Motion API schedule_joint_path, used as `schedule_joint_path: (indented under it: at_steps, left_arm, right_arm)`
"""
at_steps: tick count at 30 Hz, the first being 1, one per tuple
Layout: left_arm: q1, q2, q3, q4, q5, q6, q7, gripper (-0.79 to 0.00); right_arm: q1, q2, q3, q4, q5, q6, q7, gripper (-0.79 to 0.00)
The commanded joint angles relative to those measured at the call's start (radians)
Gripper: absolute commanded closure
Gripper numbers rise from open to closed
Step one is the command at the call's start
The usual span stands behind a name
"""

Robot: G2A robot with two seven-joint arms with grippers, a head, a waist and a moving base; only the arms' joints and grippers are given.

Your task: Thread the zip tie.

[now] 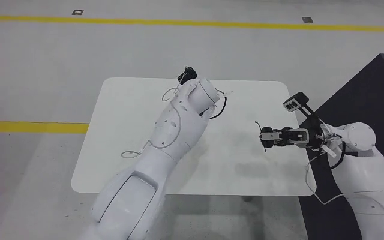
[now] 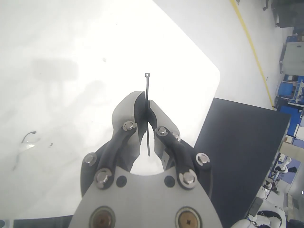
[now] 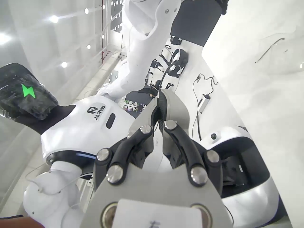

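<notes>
While the left gripper (image 2: pixel 146 97) clamps the zip tie (image 2: pixel 147 84) crosswise, head poking out to one side, the right gripper (image 1: pixel 262 135) sits well apart. It's pinching a thin dark strip (image 1: pixel 258 126) crosswise.

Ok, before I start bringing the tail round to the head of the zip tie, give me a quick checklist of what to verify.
1. Left pincer grip on the zip tie: shut on it about mid-length. Ok.
2. Head clear of the pincer: it sticks out to one side with its opening visible. Ok.
3. Tail free to take: it sticks out on the far side of the pincer. Ok.
4. Right pincer ready to receive: shut, and well apart from the tie in the top view. Not ok.
5. Right pincer empty: it holds a thin dark strip. Not ok.
</notes>
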Motion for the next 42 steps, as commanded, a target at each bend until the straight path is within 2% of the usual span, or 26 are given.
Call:
schedule_joint_path:
  at_steps: [1,3,6,9,13,15,18,20,22,29,31,34,38,41,42]
  left_arm:
    - [0.000,0.000,0.000,-0.001,0.000,-0.001,0.000,0.000]
    - [0.000,0.000,0.000,-0.001,0.000,-0.001,0.000,0.000]
    - [0.039,0.002,0.001,-0.048,-0.005,-0.079,-0.004,0.000]
    - [0.080,0.012,-0.007,-0.135,0.021,-0.087,0.057,0.000]
    - [0.197,0.039,-0.032,-0.333,0.083,-0.094,0.105,0.000]
    - [0.279,0.057,-0.034,-0.462,0.134,-0.126,0.083,0.000]
    - [0.405,0.093,-0.054,-0.658,0.224,-0.215,-0.003,0.000]
    - [0.469,0.115,-0.085,-0.771,0.240,-0.286,-0.127,0.000]
    - [0.505,0.128,-0.138,-0.844,0.210,-0.285,-0.190,0.000]
    - [0.505,0.128,-0.138,-0.844,0.210,-0.285,-0.190,0.000]
    - [0.512,0.128,-0.133,-0.850,0.204,-0.306,-0.191,0.000]
    - [0.542,0.137,-0.130,-0.878,0.154,-0.462,-0.255,0.000]
    - [0.566,0.159,-0.200,-0.897,0.010,-0.651,-0.447,0.000]
    - [0.565,0.175,-0.273,-0.880,-0.144,-0.726,-0.591,0.000]
    - [0.563,0.177,-0.279,-0.876,-0.165,-0.732,-0.609,0.000]
  right_arm:
    - [0.000,0.000,0.000,0.000,0.000,0.000,0.000,0.000]
    - [0.000,0.000,0.000,0.000,0.000,0.000,0.000,0.000]
    - [-0.012,-0.006,-0.055,-0.034,-0.009,0.037,0.000,0.000]
    - [-0.006,-0.005,-0.060,-0.009,-0.054,0.018,-0.032,0.000]
    - [0.001,0.004,-0.021,0.053,-0.051,0.013,-0.007,0.000]
    - [0.001,0.009,-0.008,0.066,-0.048,0.011,0.000,0.000]
    - [-0.007,0.023,-0.012,0.055,-0.006,0.027,0.000,0.000]
    - [-0.009,0.037,-0.027,0.035,0.040,0.058,0.000,0.000]
    - [-0.008,0.042,-0.032,0.032,0.054,0.068,0.000,0.000]
    - [-0.008,0.042,-0.032,0.032,0.054,0.068,0.000,0.000]
    - [-0.025,0.038,-0.070,-0.004,0.106,0.148,0.000,0.000]
    - [-0.024,0.050,-0.133,-0.042,0.206,0.316,0.000,0.000]
    - [-0.019,0.085,-0.181,-0.063,0.376,0.442,0.000,0.000]
    - [-0.015,0.118,-0.202,-0.091,0.463,0.490,0.000,0.000]
    - [-0.016,0.121,-0.204,-0.095,0.473,0.495,0.000,0.000]
